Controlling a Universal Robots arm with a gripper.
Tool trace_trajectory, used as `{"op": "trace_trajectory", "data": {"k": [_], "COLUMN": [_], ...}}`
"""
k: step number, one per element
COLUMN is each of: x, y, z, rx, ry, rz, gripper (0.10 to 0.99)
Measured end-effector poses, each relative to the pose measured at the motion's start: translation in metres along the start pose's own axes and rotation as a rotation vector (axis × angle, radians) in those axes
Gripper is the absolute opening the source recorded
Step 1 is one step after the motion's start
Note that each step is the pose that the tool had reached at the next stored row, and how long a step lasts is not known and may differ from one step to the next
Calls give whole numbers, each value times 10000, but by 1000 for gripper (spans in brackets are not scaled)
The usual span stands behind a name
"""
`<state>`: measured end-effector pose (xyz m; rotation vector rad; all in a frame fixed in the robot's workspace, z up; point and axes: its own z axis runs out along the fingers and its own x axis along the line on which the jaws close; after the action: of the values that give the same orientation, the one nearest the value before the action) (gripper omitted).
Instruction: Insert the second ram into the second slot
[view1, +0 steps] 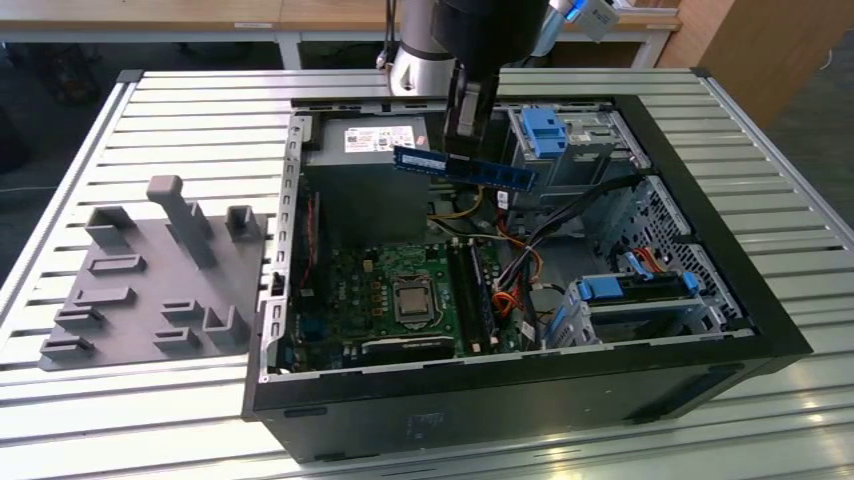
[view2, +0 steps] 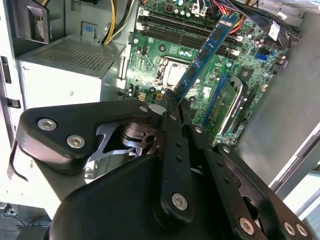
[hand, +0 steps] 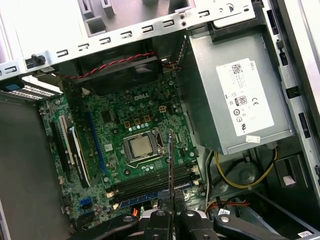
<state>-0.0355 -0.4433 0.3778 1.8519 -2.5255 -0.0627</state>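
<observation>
The gripper (view1: 463, 140), clamped tight on the second ram (view1: 497, 173), holds the blue stick in the air over the open computer case (view1: 534, 385), above the motherboard (view1: 400, 290), near the power supply (view1: 363, 170).

Second ram (view1: 465, 168) above motherboard (view1: 360, 290) in case (view1: 534, 372)

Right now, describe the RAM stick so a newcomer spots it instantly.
Find the open black computer case on the slatted table; over its far end the gripper holds the second ram in mid-air. It is a thin, flat blue board with dark chips, unlike the chunky light-blue plastic clips nearby.
</observation>
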Motion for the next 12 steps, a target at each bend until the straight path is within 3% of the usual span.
{"op": "trace_trajectory", "data": {"k": [12], "x": [0], "y": [0], "z": [0], "rx": [4], "ry": [-10], "rz": [245], "gripper": [137]}}
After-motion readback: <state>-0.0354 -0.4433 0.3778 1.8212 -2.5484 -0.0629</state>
